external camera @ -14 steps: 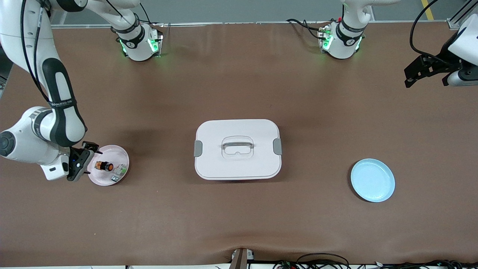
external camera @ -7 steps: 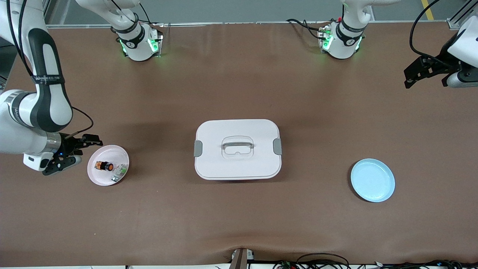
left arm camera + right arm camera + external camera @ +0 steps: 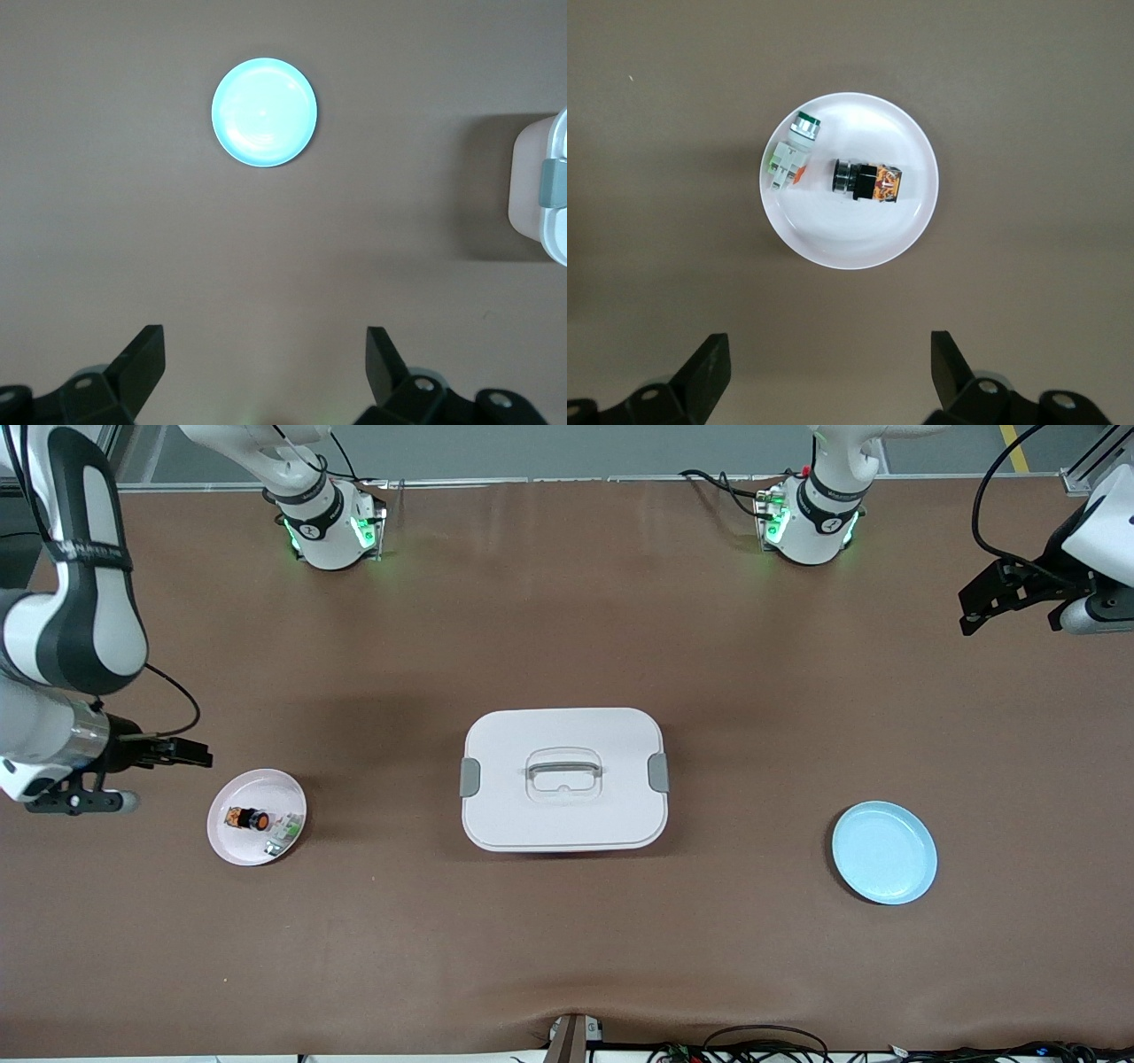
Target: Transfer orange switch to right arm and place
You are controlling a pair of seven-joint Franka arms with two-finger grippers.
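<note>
The orange switch [image 3: 248,818] lies on its side on a small pink plate [image 3: 266,786] toward the right arm's end of the table. It also shows in the right wrist view [image 3: 866,181], on the plate [image 3: 850,241]. My right gripper [image 3: 170,781] is open and empty, in the air over bare table beside the plate, apart from it; in its wrist view [image 3: 831,372] nothing is between the fingers. My left gripper [image 3: 967,609] is open and empty and waits high over the left arm's end of the table; its wrist view [image 3: 264,372] shows the same.
A small green-and-white part [image 3: 282,831] lies on the pink plate next to the switch [image 3: 793,152]. A white lidded box with a handle [image 3: 563,779] stands mid-table. A light blue plate [image 3: 884,852] lies empty toward the left arm's end [image 3: 264,112].
My right gripper has drawn back from over the pink plate's edge toward the right arm's end of the table, open. The switch stayed on the plate. The left arm has not moved.
</note>
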